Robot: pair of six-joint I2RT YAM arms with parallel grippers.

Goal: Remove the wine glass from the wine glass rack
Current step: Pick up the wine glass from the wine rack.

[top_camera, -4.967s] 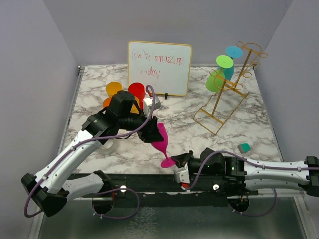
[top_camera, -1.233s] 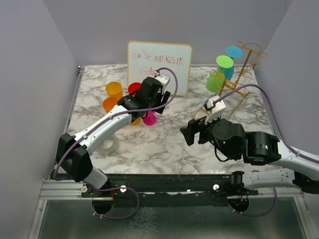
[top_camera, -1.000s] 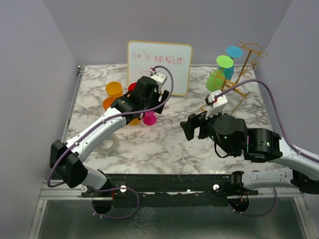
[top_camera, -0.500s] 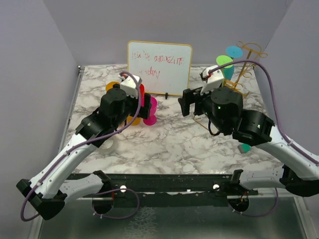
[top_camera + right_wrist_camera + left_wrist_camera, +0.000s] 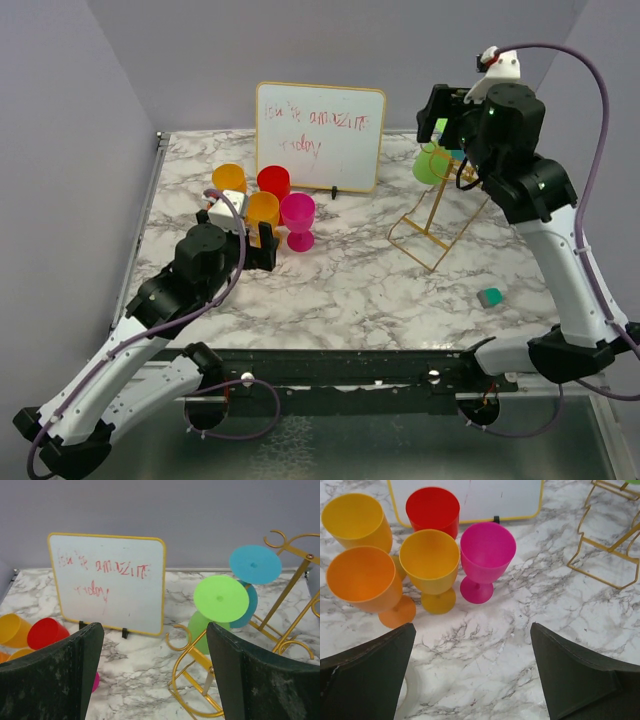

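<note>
Hanging bowl-down on the wine glass rack (image 5: 199,659) at the right rear of the worktop (image 5: 520,630): green wine glass (image 5: 220,598) and, just behind and above it, blue wine glass (image 5: 255,564), feet facing outward. Raised in front of the rack, apart from both glasses: right fingers (image 5: 50,680), spread wide, holding nothing. Well above the left of the worktop: left fingers (image 5: 365,680), spread wide, holding nothing. Near them, upright: pink glass (image 5: 487,555), just beside yellow glass (image 5: 430,560), orange glass (image 5: 362,580), red glass (image 5: 432,510). Propped behind: whiteboard (image 5: 110,580).
</note>
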